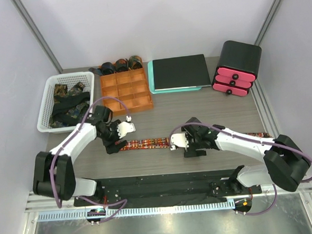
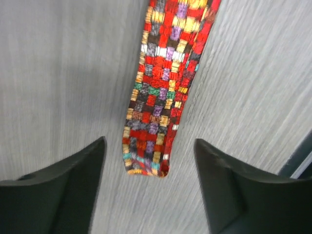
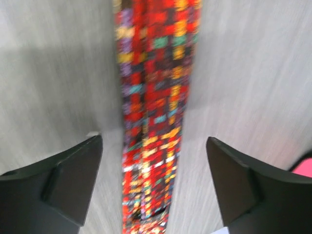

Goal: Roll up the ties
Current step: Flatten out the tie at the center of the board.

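Tools angled down over the bench (image 1: 208, 103), facing inward: left tool (image 2: 148, 144) and right tool (image 3: 153, 141) both spread wide, straddling the flat checked tie (image 1: 147, 144).

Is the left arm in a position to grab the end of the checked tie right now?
Probably yes: the left gripper hangs open over the end of the checked tie, a finger on each side, with only bare table around it.

A robot lab cell: plain white panels (image 1: 155, 21) and aluminium rails (image 1: 37, 34) enclose the table (image 1: 208, 106).
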You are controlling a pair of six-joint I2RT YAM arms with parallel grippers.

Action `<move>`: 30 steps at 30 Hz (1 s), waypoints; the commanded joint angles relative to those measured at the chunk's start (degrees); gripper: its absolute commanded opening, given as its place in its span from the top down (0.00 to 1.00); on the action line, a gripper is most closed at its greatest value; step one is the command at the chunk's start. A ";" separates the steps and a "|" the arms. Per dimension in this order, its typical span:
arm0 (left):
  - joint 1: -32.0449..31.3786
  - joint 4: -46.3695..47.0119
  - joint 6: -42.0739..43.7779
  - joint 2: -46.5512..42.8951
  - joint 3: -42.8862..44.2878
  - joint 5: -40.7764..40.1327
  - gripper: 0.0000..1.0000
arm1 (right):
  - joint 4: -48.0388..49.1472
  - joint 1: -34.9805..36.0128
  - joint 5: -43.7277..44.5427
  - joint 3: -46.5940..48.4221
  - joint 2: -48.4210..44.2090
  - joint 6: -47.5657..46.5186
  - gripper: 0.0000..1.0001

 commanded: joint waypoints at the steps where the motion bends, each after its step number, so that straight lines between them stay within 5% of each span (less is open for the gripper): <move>1: 0.42 -4.47 -2.82 -7.75 3.68 5.51 0.12 | -10.14 -1.03 -4.15 7.99 -2.21 2.05 0.00; 3: 1.12 -7.81 -4.67 -12.12 5.52 9.29 0.01 | -14.54 -1.12 -8.89 13.00 -0.99 4.68 0.00; 9: 1.30 -3.63 -17.46 -23.65 0.99 15.34 0.00 | -14.91 -2.70 -12.32 16.02 5.24 7.50 0.00; 14: 1.21 -1.95 -21.37 -23.67 0.34 18.72 0.00 | -13.33 -3.50 -13.48 16.20 8.95 9.79 0.00; 18: 2.18 -8.87 -1.07 -19.37 -1.58 13.96 0.03 | -11.48 -3.50 -11.72 14.01 11.67 9.88 0.03; 22: 2.71 -5.10 10.14 -18.40 -6.07 9.84 0.04 | -8.15 -3.50 -10.14 10.84 12.64 8.65 0.05; 30: 3.67 -0.81 15.63 -5.84 -3.61 6.22 0.12 | -5.50 -4.37 -7.41 6.53 14.49 3.46 0.06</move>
